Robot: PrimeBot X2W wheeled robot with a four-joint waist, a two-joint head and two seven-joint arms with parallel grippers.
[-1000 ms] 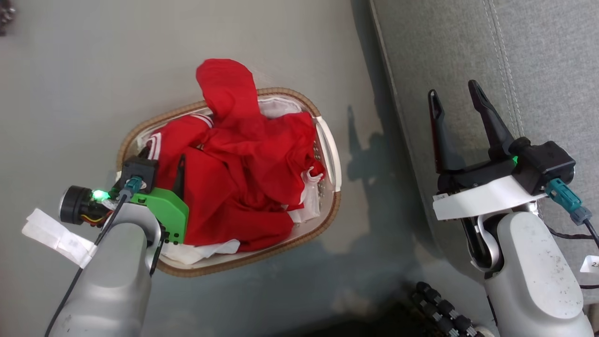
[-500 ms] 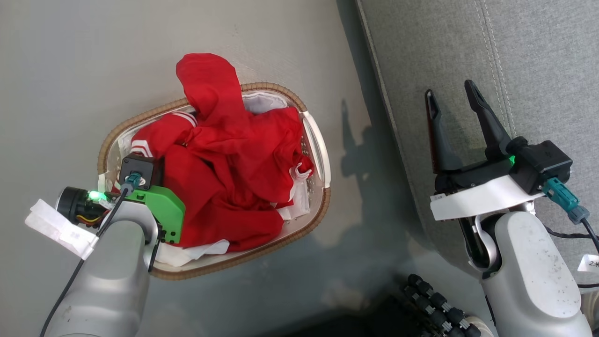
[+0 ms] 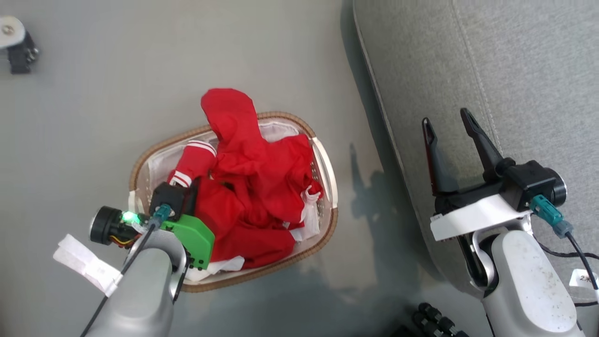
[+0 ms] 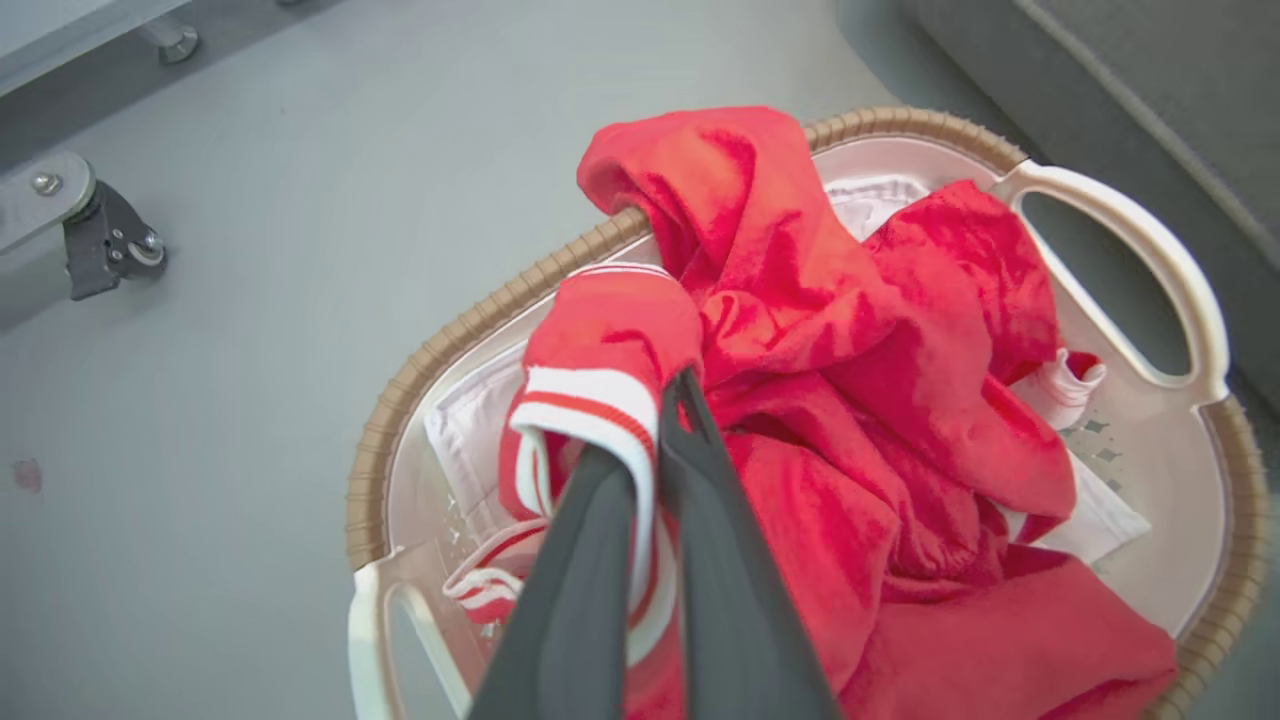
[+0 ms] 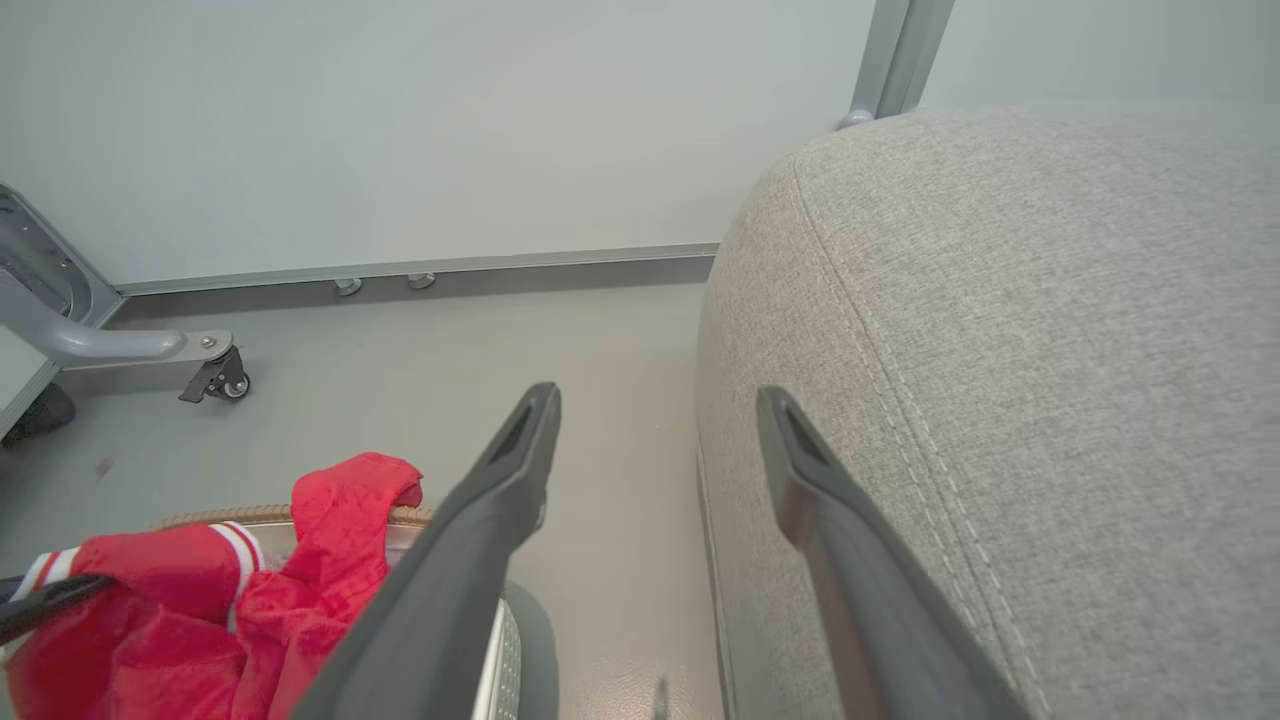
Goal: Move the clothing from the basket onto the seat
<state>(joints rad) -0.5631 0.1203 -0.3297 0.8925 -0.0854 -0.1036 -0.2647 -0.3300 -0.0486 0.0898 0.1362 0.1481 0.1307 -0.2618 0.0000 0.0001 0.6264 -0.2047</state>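
The red clothing (image 3: 262, 187) lies heaped in the white basket (image 3: 327, 164), and one part hangs over the brown far rim. My left gripper (image 3: 192, 183) is over the basket's left half. In the left wrist view this left gripper (image 4: 650, 430) is shut on a white-striped red cuff (image 4: 590, 400), lifted slightly above the clothing (image 4: 880, 400) in the basket (image 4: 1110, 190). My right gripper (image 3: 444, 118) stands open over the left edge of the grey seat (image 3: 514, 70) with nothing between its fingers. The same right gripper (image 5: 660, 400) straddles the rounded edge of the seat (image 5: 1000, 300).
The basket stands on the grey floor (image 3: 117, 93), left of the seat. A caster on a metal frame (image 3: 16, 40) is at the far left, and the same caster (image 4: 110, 240) shows beyond the basket. A wall rail (image 5: 450, 268) runs behind. Black wheels (image 3: 435, 318) show below.
The head camera has shifted, so the whole picture moved. My left gripper has closed on the striped cuff and drawn it up from the pile. My right gripper keeps its open pose.
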